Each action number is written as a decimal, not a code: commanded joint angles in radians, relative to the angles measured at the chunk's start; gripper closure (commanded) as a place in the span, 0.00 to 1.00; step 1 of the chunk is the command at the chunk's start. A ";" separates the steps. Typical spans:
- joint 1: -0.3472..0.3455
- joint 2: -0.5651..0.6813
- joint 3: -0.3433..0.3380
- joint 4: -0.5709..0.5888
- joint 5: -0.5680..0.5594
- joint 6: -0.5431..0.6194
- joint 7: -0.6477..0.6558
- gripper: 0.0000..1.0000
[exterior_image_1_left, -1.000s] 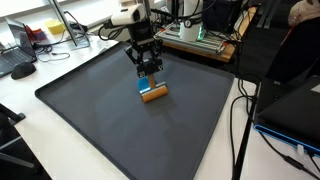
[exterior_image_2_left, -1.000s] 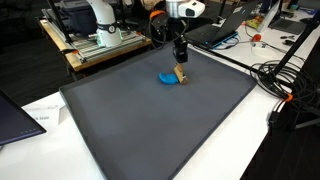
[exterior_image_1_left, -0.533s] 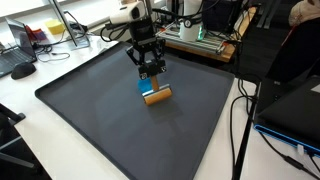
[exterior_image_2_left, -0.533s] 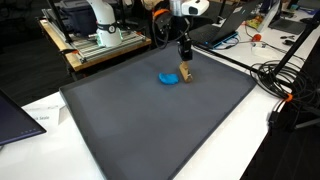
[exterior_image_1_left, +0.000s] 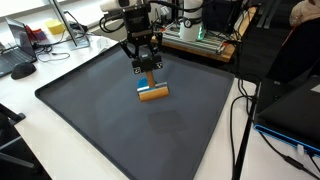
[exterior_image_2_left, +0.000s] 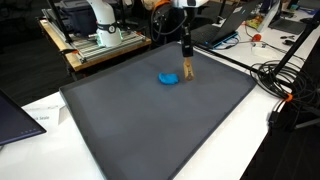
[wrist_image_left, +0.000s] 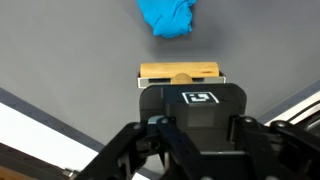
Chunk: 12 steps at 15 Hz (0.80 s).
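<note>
Gripper (exterior_image_1_left: 148, 68) points straight down over the far part of the dark mat (exterior_image_1_left: 100, 115), jaws about half open and pinched on the thin upright handle (exterior_image_1_left: 149, 80) of a wooden roller (exterior_image_1_left: 153, 94). I grip the handle, not the body, since the body looks too wide and lies flat; the narrow handle gives the jaws something to bite

The roller hangs right under the wrist with its long side level. Its base hangs clear of the mat; in an exterior view (exterior_image_2_left: 187, 72) it reads as upright and raised. Wrist view shows the roller (wrist_image_left: 180, 72) square-on just past the gripper housing, so I judge the hold centred

Blue cloth (exterior_image_2_left: 168, 78) lies crumpled on the mat just beside the roller, on the side away from the wrist camera (wrist_image_left: 168, 17), and looks apart from it

Cables (exterior_image_2_left: 285, 75) run off the mat edge, well apart from everything
</note>
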 joint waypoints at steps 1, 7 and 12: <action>-0.006 -0.060 -0.012 -0.019 0.015 -0.021 0.102 0.78; -0.004 -0.080 -0.039 0.005 -0.034 -0.115 0.216 0.78; -0.002 -0.056 -0.047 0.033 -0.034 -0.151 0.217 0.78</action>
